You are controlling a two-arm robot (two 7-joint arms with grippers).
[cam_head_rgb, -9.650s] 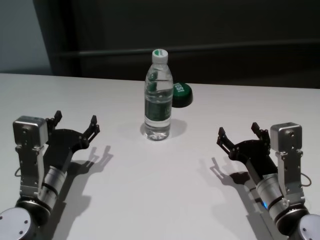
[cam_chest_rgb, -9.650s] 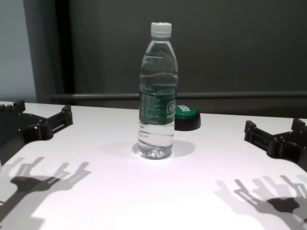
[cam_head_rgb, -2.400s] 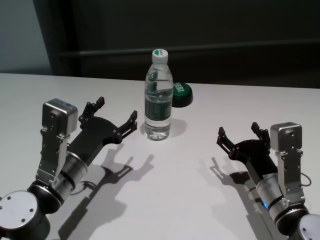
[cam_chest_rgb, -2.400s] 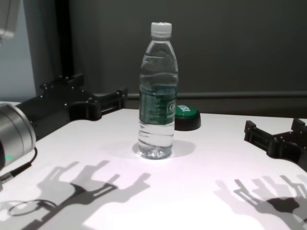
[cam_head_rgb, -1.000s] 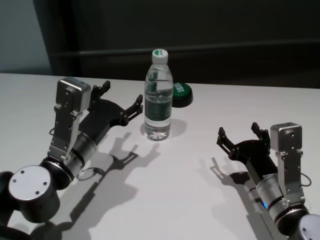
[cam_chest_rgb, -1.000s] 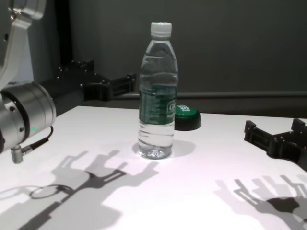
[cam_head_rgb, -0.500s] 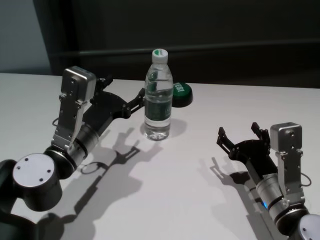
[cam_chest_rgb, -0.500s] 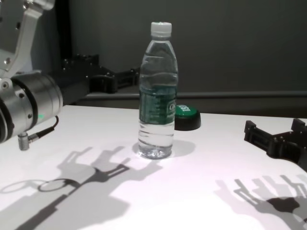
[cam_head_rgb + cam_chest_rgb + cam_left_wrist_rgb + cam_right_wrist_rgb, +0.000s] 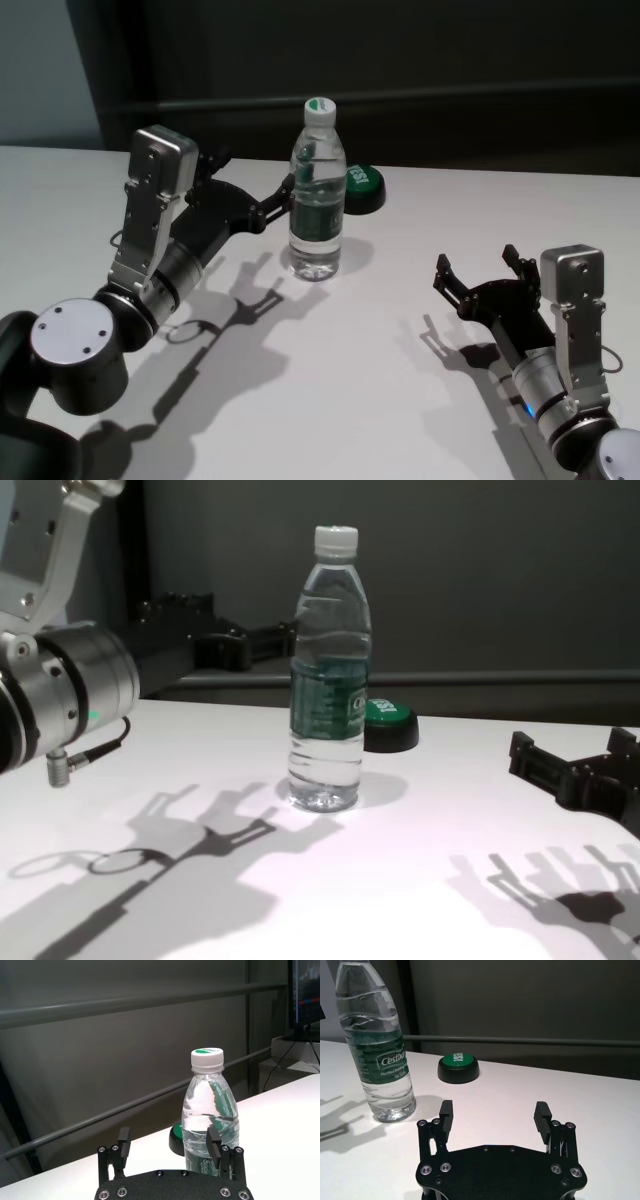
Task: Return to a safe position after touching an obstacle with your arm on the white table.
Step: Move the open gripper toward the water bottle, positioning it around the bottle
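The bottle point(image 9: 317, 190) stands upright mid-table point(image 9: 330, 380), with a green button point(image 9: 362, 188) just beside it at 1 o'clock. The left claw point(image 9: 258, 190), spread wide, reaches in from 9 o'clock, one fingertip point(image 9: 287, 190) at the bottle's side. The right claw point(image 9: 476, 265), also spread, rests at 4 o'clock, well apart.

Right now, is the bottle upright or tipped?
Upright. The bottle stands on its base on the table, cap on top, with the open left claw at its side; contact cannot be told.
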